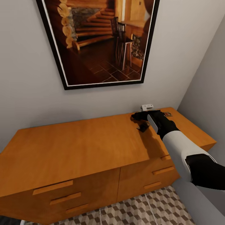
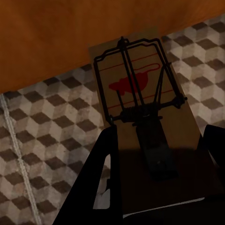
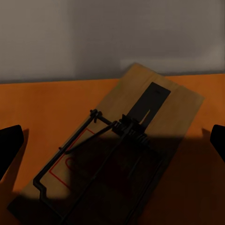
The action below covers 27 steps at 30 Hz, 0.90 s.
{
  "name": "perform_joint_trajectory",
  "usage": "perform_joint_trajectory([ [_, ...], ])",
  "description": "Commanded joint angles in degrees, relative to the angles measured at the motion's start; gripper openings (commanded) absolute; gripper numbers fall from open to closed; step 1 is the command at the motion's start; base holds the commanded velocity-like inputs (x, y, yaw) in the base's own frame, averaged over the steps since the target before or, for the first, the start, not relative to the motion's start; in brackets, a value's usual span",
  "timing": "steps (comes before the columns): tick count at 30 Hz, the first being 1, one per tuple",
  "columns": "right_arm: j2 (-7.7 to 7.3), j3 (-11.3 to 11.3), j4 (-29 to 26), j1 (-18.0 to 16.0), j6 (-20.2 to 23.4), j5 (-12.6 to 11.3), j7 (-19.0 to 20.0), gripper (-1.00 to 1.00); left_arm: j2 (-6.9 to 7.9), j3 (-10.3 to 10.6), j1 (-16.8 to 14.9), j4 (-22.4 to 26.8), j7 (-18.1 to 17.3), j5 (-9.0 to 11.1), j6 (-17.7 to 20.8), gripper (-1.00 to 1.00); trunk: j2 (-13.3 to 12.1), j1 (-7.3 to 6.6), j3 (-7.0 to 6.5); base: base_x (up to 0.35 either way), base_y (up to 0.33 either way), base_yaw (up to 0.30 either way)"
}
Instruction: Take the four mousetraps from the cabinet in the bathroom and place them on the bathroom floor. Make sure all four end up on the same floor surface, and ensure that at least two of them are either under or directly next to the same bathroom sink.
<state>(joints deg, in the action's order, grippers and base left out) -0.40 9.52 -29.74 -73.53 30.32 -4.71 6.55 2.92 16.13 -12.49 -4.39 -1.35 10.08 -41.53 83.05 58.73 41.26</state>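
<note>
Right gripper (image 1: 144,122): your jaws are spread, hovering over a mousetrap (image 3: 112,154) on the cabinet top (image 1: 78,147), at about 2 o'clock in the head view
Left gripper (image 2: 154,187): pinching a second mousetrap (image 2: 140,108) above the bathroom floor (image 2: 47,140)
Progress: none seems laid down yet; another trap is visible on the cabinet top, right of the right gripper, so most of the task likely remains

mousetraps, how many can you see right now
3: one mousetrap held in the left pincer above the bathroom floor; another mousetrap on the cabinet before the right pincer; one more on the cabinet to its right. Others may be hidden.
</note>
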Motion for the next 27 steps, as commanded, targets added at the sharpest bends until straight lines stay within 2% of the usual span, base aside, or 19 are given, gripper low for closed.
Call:
perform_joint_trajectory([
  [1, -0.04, 0.2, -0.1, 0.0, 0.3, -0.5, -0.1, 1.0, -0.02, 0.5, -0.1, -0.2, -0.1, 0.6, -0.3, -1.0, 0.0, 0.0, 0.05, 0.0, 0.0, 0.0],
  [12, -0.04, 0.2, -0.1, 0.0, 0.3, -0.5, -0.1, 1.0, -0.02, 0.5, -0.1, -0.2, -0.1, 0.6, -0.3, -1.0, 0.0, 0.0, 0.13, 0.0, 0.0, 0.0],
  [27, -0.04, 0.2, -0.1, 0.0, 0.3, -0.5, -0.1, 1.0, -0.02, 0.5, -0.1, -0.2, -0.1, 0.6, -0.3, -1.0, 0.0, 0.0, 0.92, 0.0, 0.0, 0.0],
])
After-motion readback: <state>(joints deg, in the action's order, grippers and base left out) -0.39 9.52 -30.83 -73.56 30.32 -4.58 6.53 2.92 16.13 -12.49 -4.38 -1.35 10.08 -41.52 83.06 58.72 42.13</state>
